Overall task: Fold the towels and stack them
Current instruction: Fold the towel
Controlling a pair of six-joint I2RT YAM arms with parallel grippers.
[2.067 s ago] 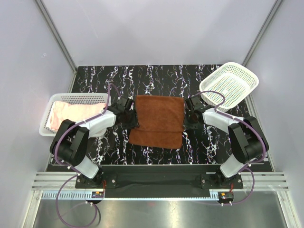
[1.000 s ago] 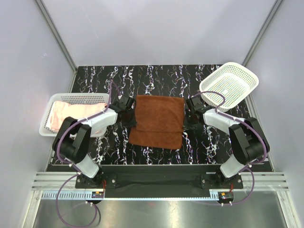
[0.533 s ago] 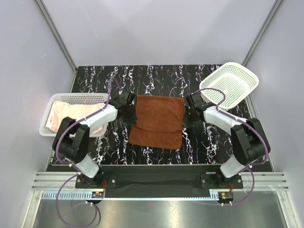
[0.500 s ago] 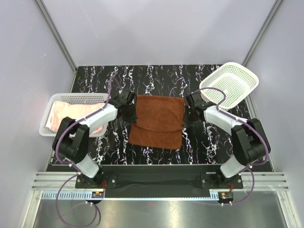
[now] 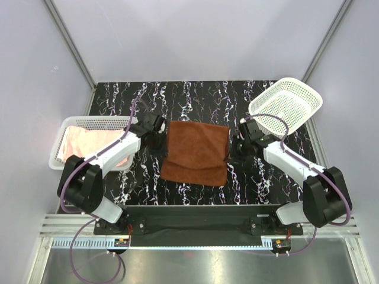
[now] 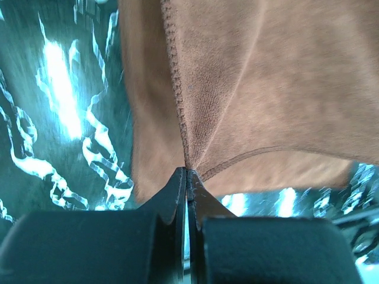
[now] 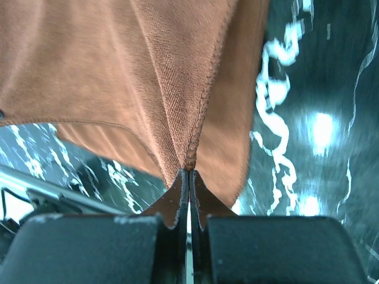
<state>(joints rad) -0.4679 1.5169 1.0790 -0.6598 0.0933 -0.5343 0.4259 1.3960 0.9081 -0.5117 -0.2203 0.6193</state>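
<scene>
The left gripper [image 6: 186,173] and right gripper [image 7: 189,172] each clamp a near corner of the brown towel's upper layer. Pinching both corners should make the fold square.

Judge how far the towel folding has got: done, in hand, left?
Done: no finished stack shows; the right basket holds no towel. In hand: left gripper and right gripper each pinch a near corner of the brown towel's upper layer, the towel doubled partway over itself. Left: finishing that fold, stacking it, and the pink towel rumpled in the left basket.
</scene>
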